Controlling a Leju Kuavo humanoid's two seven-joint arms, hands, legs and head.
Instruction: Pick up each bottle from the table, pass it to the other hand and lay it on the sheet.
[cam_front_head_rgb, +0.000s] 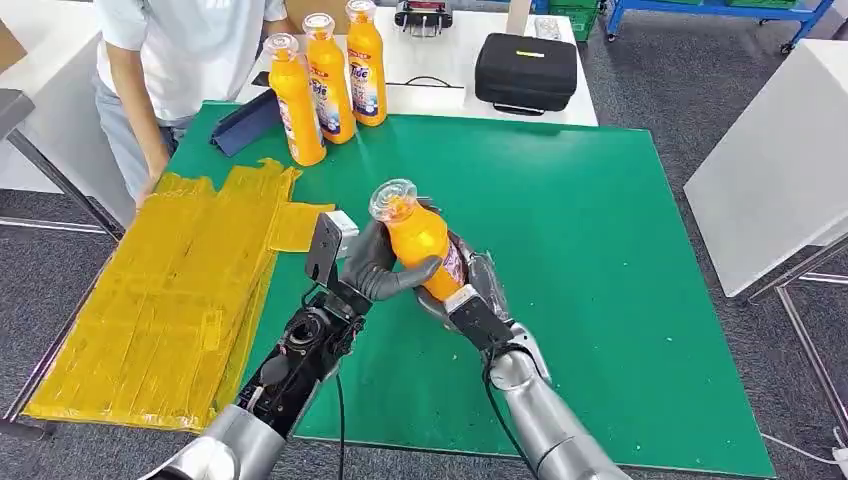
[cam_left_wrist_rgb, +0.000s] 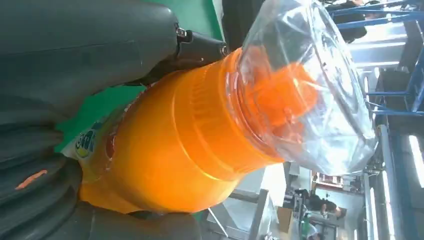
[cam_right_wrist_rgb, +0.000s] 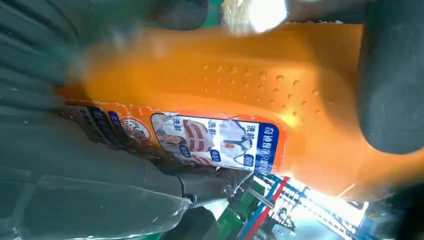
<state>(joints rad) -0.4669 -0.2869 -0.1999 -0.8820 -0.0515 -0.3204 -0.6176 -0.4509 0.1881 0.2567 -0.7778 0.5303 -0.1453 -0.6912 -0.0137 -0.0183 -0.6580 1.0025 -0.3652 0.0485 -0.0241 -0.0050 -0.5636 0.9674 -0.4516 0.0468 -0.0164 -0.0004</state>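
**Above the green mat, one bottle in both hands**

Over the middle of the green mat (cam_front_head_rgb: 600, 250), an orange bottle (cam_front_head_rgb: 418, 240) is gripped from both sides, clear of the tabletop (cam_front_head_rgb: 440, 70). Its long axis is close to upright, leaning a little: the clear plastic cap (cam_front_head_rgb: 392, 199) points up and away from the robot, and the base points down toward the right wrist. The left hand (cam_front_head_rgb: 385, 268) wraps its thick thumb across the front of the bottle's body, just below the shoulder. The right hand (cam_front_head_rgb: 470, 290) holds the lower part from behind and beneath, fingers closed round it. In the left wrist view the cap and orange neck are plain, with dark fingers (cam_left_wrist_rgb: 200, 50) touching the shoulder. In the right wrist view the printed label (cam_right_wrist_rgb: 215, 140) is sharp, but the top of the bottle is blurred and washed out by glare.

The base of the bottle is hidden behind the right hand, so how far the fingers reach round it cannot be told.

The yellow sheet (cam_front_head_rgb: 180, 290) lies on the left side of the mat, its near corner cut off by the left arm. Three more orange bottles (cam_front_head_rgb: 325, 85) stand upright at the far left edge of the mat, just beside a person (cam_front_head_rgb: 170, 60) whose hand (cam_front_head_rgb: 148, 188) touches the sheet. A black case (cam_front_head_rgb: 526, 70) sits on the white tabletop beyond.
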